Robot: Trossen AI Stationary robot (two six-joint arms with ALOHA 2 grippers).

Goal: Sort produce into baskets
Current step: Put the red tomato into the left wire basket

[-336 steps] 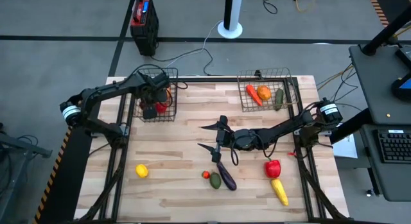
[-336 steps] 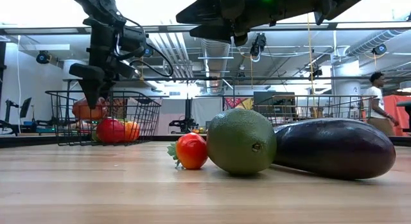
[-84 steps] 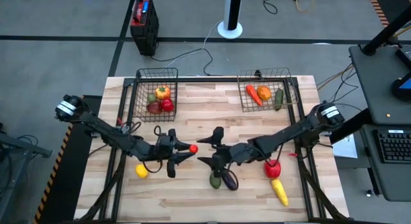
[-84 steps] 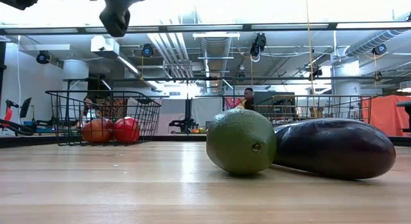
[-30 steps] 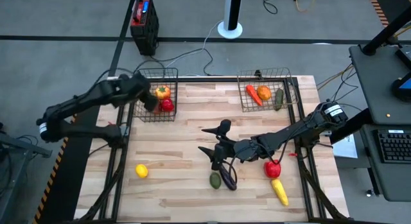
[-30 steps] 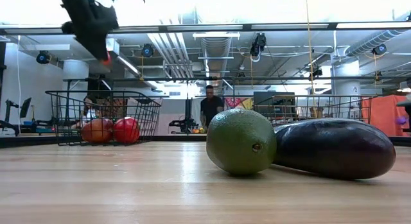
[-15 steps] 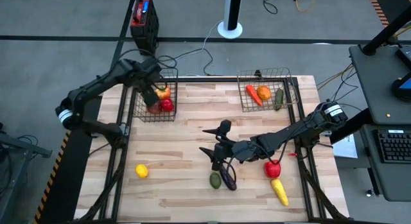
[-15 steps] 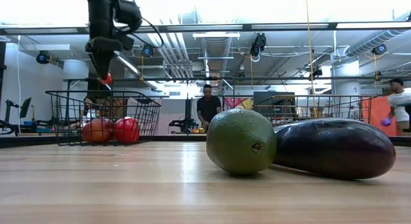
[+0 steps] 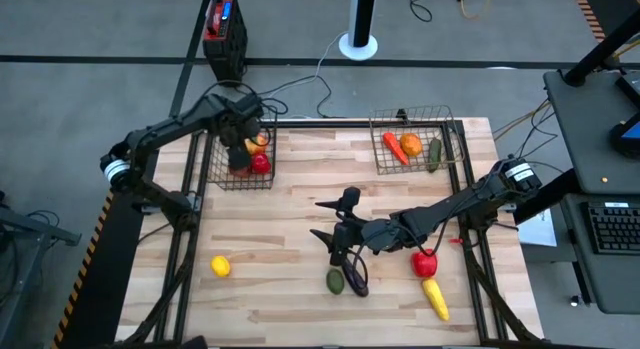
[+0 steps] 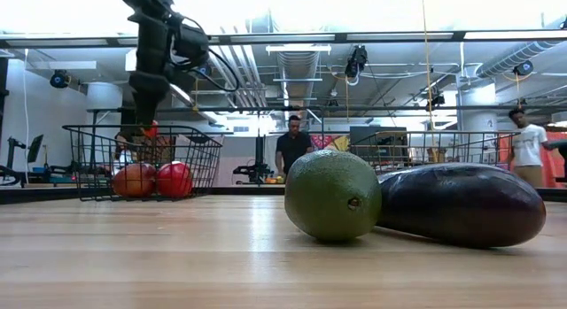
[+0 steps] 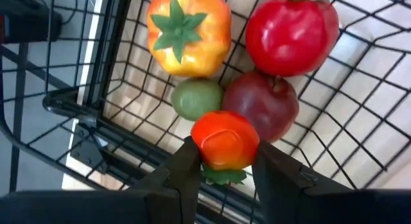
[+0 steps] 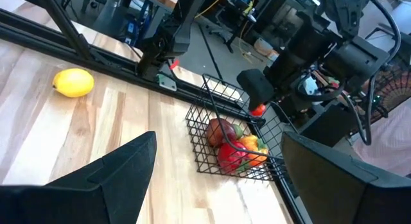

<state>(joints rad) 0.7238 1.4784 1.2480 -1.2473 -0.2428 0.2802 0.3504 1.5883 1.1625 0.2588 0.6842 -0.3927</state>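
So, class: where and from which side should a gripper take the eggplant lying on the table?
Grip the eggplant across its middle, from straight above, fingers straddling its narrow width. It lies flat and long; the green fruit touches one side, so one finger likely goes nearer the free end.

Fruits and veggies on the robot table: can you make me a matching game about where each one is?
Things:
1. small red tomato
2. lemon
3. carrot
4. eggplant

Places:
A. in the right basket
B. alone on the wood, left side
C. beside the green fruit
D. pinched in the left claw above the left basket

Pairs: 1-D, 2-B, 3-A, 4-C
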